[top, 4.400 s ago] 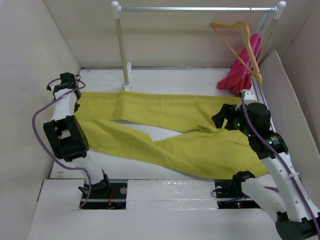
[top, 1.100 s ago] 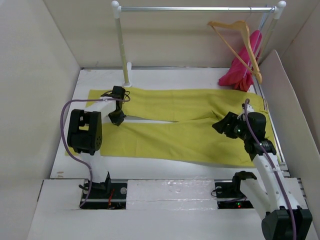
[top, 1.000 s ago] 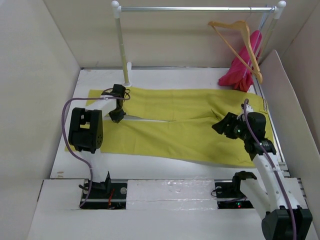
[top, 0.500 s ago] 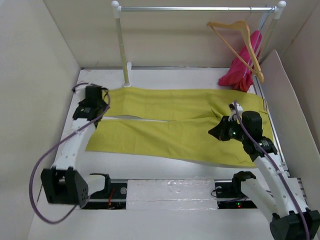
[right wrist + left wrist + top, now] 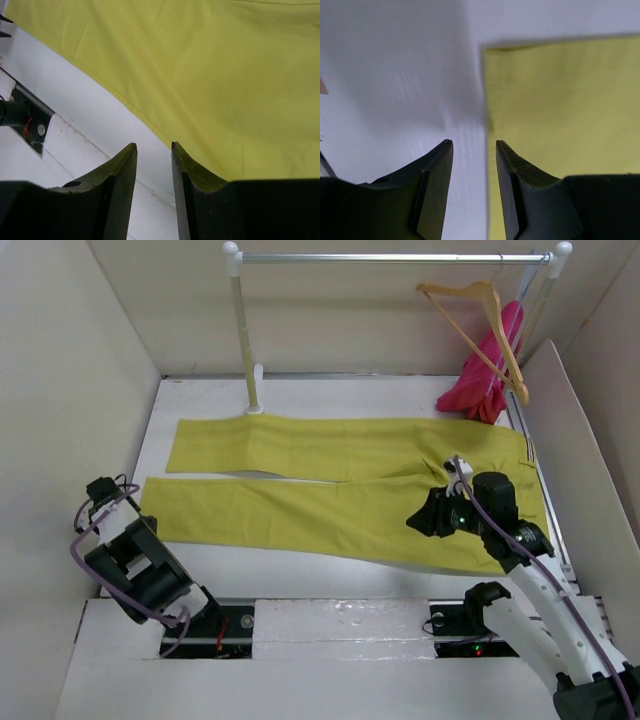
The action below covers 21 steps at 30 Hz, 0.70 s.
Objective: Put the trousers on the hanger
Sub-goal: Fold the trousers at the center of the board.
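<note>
The yellow-green trousers [image 5: 340, 475] lie flat on the white table, both legs pointing left and the waist at the right. The tan wooden hanger [image 5: 480, 325] hangs by its hook on the rail at the back right. My left gripper [image 5: 103, 490] is at the far left, by the hem of the near leg. In the left wrist view it [image 5: 474, 145] is open and empty, just above the hem edge of the trousers [image 5: 560, 110]. My right gripper [image 5: 418, 524] is over the near leg's lower edge. In the right wrist view it [image 5: 152, 146] is open and empty above the trousers [image 5: 210, 65].
The white-and-silver clothes rail [image 5: 390, 257] spans the back, with its post [image 5: 243, 350] standing on the table beside the far leg. A magenta-pink garment [image 5: 485, 375] hangs under the hanger. Cardboard walls close in the left, back and right sides. Both arm bases sit at the near edge.
My left arm has left the far leg's hem and swung to the near left, its gripper by the near leg's hem. The legs now lie straighter. My right gripper moved slightly left.
</note>
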### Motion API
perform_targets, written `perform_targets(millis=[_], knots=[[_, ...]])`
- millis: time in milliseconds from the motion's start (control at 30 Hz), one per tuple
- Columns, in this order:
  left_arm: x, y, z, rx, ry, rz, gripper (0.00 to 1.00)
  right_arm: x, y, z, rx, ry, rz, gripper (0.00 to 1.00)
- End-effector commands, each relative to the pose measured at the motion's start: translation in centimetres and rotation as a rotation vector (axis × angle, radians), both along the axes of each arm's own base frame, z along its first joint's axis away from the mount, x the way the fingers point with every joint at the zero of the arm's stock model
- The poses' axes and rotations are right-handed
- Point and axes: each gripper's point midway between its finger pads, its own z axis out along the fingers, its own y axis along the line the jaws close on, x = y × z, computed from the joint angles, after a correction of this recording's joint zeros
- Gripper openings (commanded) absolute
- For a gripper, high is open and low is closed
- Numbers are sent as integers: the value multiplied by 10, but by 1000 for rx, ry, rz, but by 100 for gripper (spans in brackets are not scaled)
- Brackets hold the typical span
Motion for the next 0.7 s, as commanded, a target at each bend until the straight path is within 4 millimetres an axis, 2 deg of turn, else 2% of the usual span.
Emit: perform_targets(millis=[0,67,200,333,433,500,567,600,633,667], knots=[[-6,1,-5,-53,26,-2,36,-8,-4,-4,-22,-9,5,40],[-6,6,-9,-28,32,4,38,-8,-4,-3,-19,-11,-4,41],[-5,-1,-30,-69,31,-9,40,-11,-6,-1,-17,-7,-17,41],[8,-3,-36,-74,-9,-38,40,-13,-4,5,7,-15,-16,41],[13,-5,-37,-59,-40,-63,41,-12,-6,1,10,0,-38,41],[14,-14,-44,-98,-55,-78,38,-11,-9,-1,-1,9,-61,41],[13,-19,-51,-113,-43,-88,27,-7,-17,-3,-27,6,-116,41],[18,-24,-51,-137,-71,-102,23,-6,-19,-4,-34,10,-131,47],[21,-26,-50,-148,-87,-125,4,-4,-25,-7,-59,31,-170,51],[22,-25,-47,-138,-91,-139,0,-5,-29,-12,-77,56,-198,51]])
